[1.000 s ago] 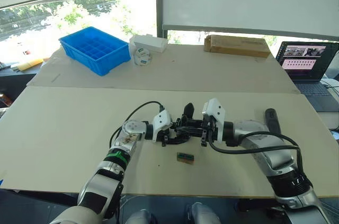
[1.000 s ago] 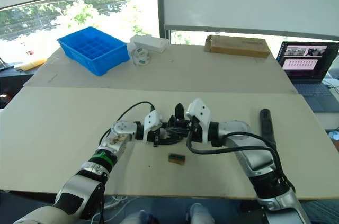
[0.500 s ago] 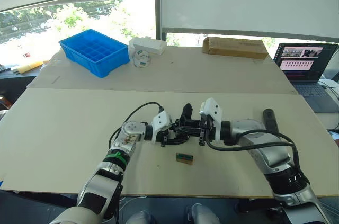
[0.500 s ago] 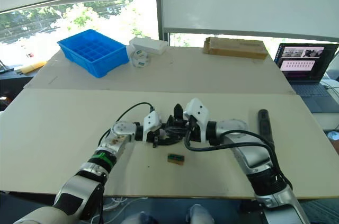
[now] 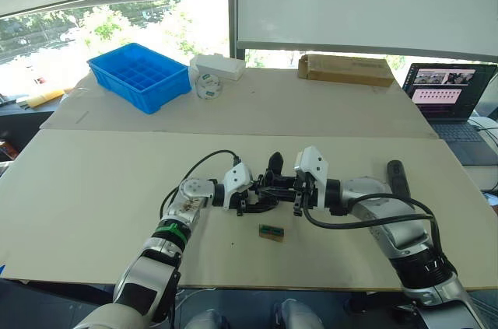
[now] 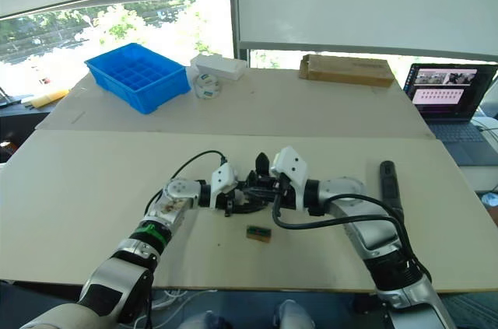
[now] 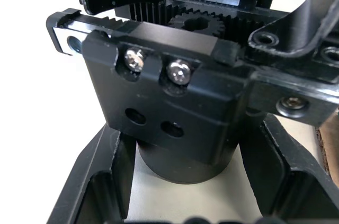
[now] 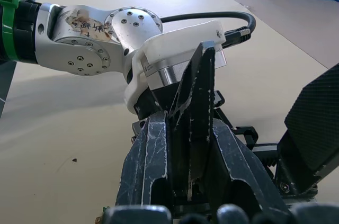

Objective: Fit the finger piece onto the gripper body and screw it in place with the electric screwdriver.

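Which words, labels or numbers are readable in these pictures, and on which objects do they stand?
None can be read.
Laptop: its screen shows pictures and rows of small marks, too small to read.
Round white roll beside the blue tray: green marks, too small to read.
Gripper body: screws and holes, no lettering.

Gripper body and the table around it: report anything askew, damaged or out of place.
Nothing looks damaged or spilled. The gripper body sits between the left gripper's fingers, two screws seated, two holes below them empty. The right gripper is shut on the finger piece. The electric screwdriver lies unused nearby.
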Controlling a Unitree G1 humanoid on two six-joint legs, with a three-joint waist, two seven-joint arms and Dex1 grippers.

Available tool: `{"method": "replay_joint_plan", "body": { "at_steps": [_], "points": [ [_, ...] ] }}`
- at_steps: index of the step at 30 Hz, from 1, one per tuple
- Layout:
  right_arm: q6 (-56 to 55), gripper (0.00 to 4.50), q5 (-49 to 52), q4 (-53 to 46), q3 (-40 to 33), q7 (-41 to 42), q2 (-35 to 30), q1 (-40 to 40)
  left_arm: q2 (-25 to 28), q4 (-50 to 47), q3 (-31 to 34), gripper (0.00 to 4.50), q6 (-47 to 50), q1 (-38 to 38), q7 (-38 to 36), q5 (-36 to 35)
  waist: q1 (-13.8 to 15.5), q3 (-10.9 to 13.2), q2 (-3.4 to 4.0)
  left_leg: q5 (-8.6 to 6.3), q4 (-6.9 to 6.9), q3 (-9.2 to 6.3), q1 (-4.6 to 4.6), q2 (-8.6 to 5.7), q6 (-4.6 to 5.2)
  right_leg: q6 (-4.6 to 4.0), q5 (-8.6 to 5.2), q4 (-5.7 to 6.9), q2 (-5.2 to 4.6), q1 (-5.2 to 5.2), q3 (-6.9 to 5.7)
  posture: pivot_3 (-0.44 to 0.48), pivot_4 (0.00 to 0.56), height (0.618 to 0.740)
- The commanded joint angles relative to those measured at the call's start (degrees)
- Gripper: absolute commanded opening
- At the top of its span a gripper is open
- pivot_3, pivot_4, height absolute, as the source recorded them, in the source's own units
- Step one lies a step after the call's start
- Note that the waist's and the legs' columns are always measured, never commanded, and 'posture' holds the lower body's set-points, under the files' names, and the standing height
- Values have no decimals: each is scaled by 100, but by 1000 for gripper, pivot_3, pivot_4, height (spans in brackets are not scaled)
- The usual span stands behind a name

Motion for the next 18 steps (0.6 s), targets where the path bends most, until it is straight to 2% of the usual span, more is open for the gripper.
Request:
{"method": "replay_joint_plan", "body": {
  "at_steps": [1, 9, 10, 18],
  "points": [
    [178, 411, -271, 166, 171, -4, -139, 196, -28, 20, -124, 2304, 22, 26, -142, 25, 4, 0, 0, 0, 0, 0, -1, 0, 0, 0, 0, 0, -1, 0, 0, 0, 150, 740],
    [-25, 411, -101, -37, -61, 15, -21, 86, -28, 44, -124, 2304, 21, 20, -134, 33, 6, 1, 0, -1, -1, -2, -7, 0, 2, 1, -1, -2, -3, -5, -2, 0, 150, 740],
    [-80, 1452, -100, -43, -63, 68, -37, 78, -30, 53, -123, 2304, 20, 15, -128, 34, 8, 2, -1, -1, -1, -2, -9, 0, 2, 1, 0, -2, -3, -6, -2, 0, 150, 740],
    [-1170, 4233, -29, 1, -336, 346, 231, 151, -31, 102, -112, 2304, 0, 8, -98, 35, 23, 4, 0, 0, 9, -4, -60, -4, 1, 2, 1, 0, 4, -45, -13, 0, 150, 740]
  ]
}}
